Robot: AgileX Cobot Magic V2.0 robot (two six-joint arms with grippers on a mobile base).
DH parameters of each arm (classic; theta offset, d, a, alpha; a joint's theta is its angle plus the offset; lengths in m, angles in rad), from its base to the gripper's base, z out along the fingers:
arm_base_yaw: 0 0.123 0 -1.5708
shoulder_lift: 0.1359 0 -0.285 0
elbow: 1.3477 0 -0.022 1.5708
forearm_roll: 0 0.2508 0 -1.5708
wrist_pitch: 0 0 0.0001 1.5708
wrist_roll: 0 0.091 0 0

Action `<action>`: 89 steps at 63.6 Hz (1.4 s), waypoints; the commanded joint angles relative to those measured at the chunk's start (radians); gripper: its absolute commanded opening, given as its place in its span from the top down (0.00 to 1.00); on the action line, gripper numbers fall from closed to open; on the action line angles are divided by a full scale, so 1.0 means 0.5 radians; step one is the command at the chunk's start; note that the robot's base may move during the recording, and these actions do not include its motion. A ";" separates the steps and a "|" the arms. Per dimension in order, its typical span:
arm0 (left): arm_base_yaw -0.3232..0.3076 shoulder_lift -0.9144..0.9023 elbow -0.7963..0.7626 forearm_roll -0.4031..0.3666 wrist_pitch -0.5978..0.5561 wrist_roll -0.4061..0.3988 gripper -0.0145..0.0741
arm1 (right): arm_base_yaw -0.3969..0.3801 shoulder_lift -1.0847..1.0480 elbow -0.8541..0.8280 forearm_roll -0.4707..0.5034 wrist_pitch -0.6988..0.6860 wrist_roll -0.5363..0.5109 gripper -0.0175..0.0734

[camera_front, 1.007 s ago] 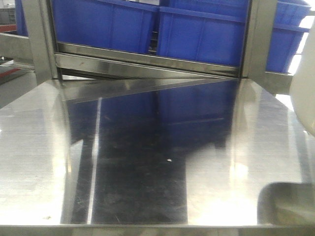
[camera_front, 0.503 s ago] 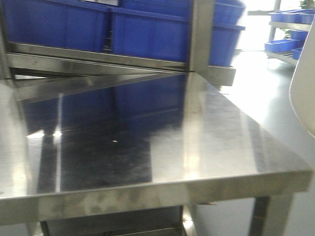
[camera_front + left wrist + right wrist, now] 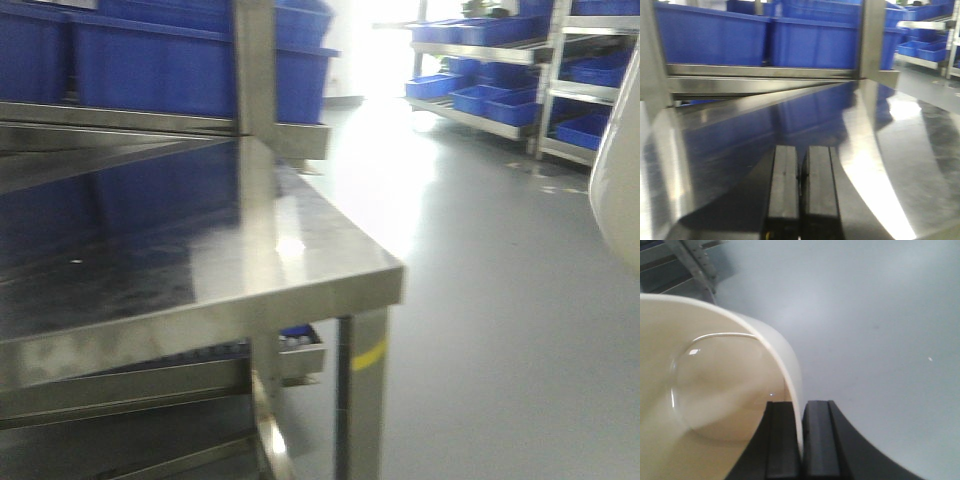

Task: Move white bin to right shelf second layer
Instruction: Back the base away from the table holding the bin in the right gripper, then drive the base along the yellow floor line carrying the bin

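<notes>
1. Right end effector. In the right wrist view the right gripper [image 3: 801, 440] is clamped on the white bin [image 3: 715, 390]. The two black fingers [image 3: 782, 440] sit one on each side of the bin wall, and the cream rim runs between them. The bin interior fills the view from 7 to 10 o'clock, and its rounded base shows as a faint circle.

2. Left end effector. In the left wrist view the left gripper [image 3: 800, 185] is at 6 o'clock. Its fingers [image 3: 785, 185] are pressed nearly together, leaving only a thin slit, and nothing is between them. It hangs over the steel tabletop [image 3: 900, 150].

3. Bin location. In the front view the white bin [image 3: 618, 190] shows as a pale curved wall at the 3 o'clock edge. It is well apart from the steel tabletop [image 3: 200, 270] and has the grey floor [image 3: 480, 300] behind it.

4. Table. The tabletop corner points toward 4 o'clock. Below it stands a table leg [image 3: 365, 400] bearing a yellow mark [image 3: 368, 354].

5. Behind the table. An upright post [image 3: 255, 70] rises at 12 o'clock. Blue crates [image 3: 150, 60] are lined up on the shelf beyond it, from 10 to 12 o'clock.

6. Far field. Far racks [image 3: 500, 60] stand across the floor at 1 to 2 o'clock, with more blue crates on several levels. Slight blur softens the surface of each level, but the levels can be told apart.
</notes>
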 commanded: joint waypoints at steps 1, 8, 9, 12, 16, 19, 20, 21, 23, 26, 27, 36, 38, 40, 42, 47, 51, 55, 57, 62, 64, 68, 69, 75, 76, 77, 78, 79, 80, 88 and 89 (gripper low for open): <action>-0.008 -0.026 0.074 -0.012 -0.169 -0.005 0.74 | -0.012 -0.027 -0.054 -0.015 -0.125 -0.013 0.75; -0.008 -0.026 0.074 -0.012 -0.169 -0.005 0.74 | -0.012 -0.027 -0.054 -0.015 -0.123 -0.013 0.75; -0.008 -0.026 0.074 -0.012 -0.169 -0.005 0.74 | -0.012 -0.027 -0.054 -0.015 -0.121 -0.013 0.75; -0.008 -0.026 0.074 -0.012 -0.169 -0.005 0.74 | -0.012 -0.027 -0.054 -0.015 -0.119 -0.013 0.75; -0.008 -0.026 0.074 -0.012 -0.169 -0.005 0.74 | -0.012 -0.027 -0.054 -0.015 -0.115 -0.013 0.75; -0.008 -0.026 0.074 -0.012 -0.169 -0.005 0.74 | -0.012 -0.027 -0.054 -0.015 -0.115 -0.013 0.75; -0.008 -0.026 0.074 -0.012 -0.169 -0.005 0.74 | -0.012 -0.027 -0.054 -0.015 -0.115 -0.013 0.75; -0.008 -0.026 0.074 -0.012 -0.169 -0.005 0.74 | -0.012 -0.027 -0.054 -0.015 -0.115 -0.013 0.75; -0.008 -0.026 0.074 -0.012 -0.169 -0.005 0.74 | -0.012 -0.027 -0.054 -0.015 -0.115 -0.013 0.75; -0.008 -0.026 0.074 -0.012 -0.169 -0.005 0.74 | -0.012 -0.027 -0.054 -0.015 -0.115 -0.013 0.75; -0.008 -0.026 0.074 -0.012 -0.169 -0.005 0.74 | -0.012 -0.027 -0.054 -0.015 -0.115 -0.013 0.75; -0.008 -0.026 0.074 -0.012 -0.169 -0.005 0.74 | -0.012 -0.027 -0.054 -0.015 -0.115 -0.013 0.75; -0.008 -0.026 0.074 -0.012 -0.169 -0.005 0.74 | -0.012 -0.027 -0.054 -0.015 -0.115 -0.013 0.75; -0.008 -0.026 0.074 -0.012 -0.169 -0.005 0.74 | -0.012 -0.027 -0.054 -0.015 -0.115 -0.013 0.75; -0.008 -0.026 0.074 -0.012 -0.169 -0.005 0.74 | -0.012 -0.027 -0.054 -0.015 -0.115 -0.013 0.75; -0.008 -0.026 0.074 -0.012 -0.169 -0.005 0.74 | -0.012 -0.027 -0.054 -0.015 -0.115 -0.013 0.75; -0.008 -0.026 0.074 -0.012 -0.169 -0.005 0.74 | -0.012 -0.027 -0.054 -0.015 -0.115 -0.013 0.75; -0.008 -0.026 0.074 -0.012 -0.169 -0.005 0.74 | -0.012 -0.027 -0.054 -0.015 -0.115 -0.013 0.75; -0.008 -0.026 0.074 -0.012 -0.169 -0.005 0.74 | -0.012 -0.027 -0.054 -0.015 -0.113 -0.013 0.75; -0.008 -0.026 0.074 -0.012 -0.169 -0.005 0.74 | -0.012 -0.027 -0.054 -0.015 -0.113 -0.013 0.75; -0.008 -0.026 0.074 -0.012 -0.169 -0.005 0.74 | -0.012 -0.027 -0.054 -0.015 -0.113 -0.013 0.75; -0.008 -0.026 0.074 -0.012 -0.169 -0.005 0.74 | -0.012 -0.027 -0.054 -0.015 -0.113 -0.013 0.75; -0.008 -0.026 0.074 -0.012 -0.169 -0.005 0.74 | -0.012 -0.027 -0.054 -0.015 -0.113 -0.013 0.75; -0.008 -0.026 0.074 -0.012 -0.169 -0.005 0.74 | -0.012 -0.027 -0.054 -0.015 -0.111 -0.013 0.75; -0.008 -0.026 0.074 -0.012 -0.169 -0.005 0.74 | -0.012 -0.027 -0.054 -0.015 -0.111 -0.013 0.75; -0.008 -0.026 0.074 -0.012 -0.169 -0.005 0.74 | -0.012 -0.027 -0.054 -0.015 -0.111 -0.013 0.75; -0.008 -0.026 0.074 -0.012 -0.169 -0.005 0.74 | -0.012 -0.027 -0.054 -0.015 -0.111 -0.013 0.75; -0.008 -0.026 0.074 -0.012 -0.169 -0.005 0.74 | -0.012 -0.027 -0.054 -0.015 -0.111 -0.013 0.75; -0.008 -0.026 0.074 -0.012 -0.169 -0.005 0.74 | -0.012 -0.027 -0.054 -0.015 -0.111 -0.013 0.75; -0.008 -0.026 0.074 -0.012 -0.169 -0.005 0.74 | -0.012 -0.027 -0.054 -0.015 -0.111 -0.013 0.75; -0.008 -0.026 0.074 -0.012 -0.169 -0.005 0.74 | -0.012 -0.027 -0.054 -0.015 -0.111 -0.013 0.75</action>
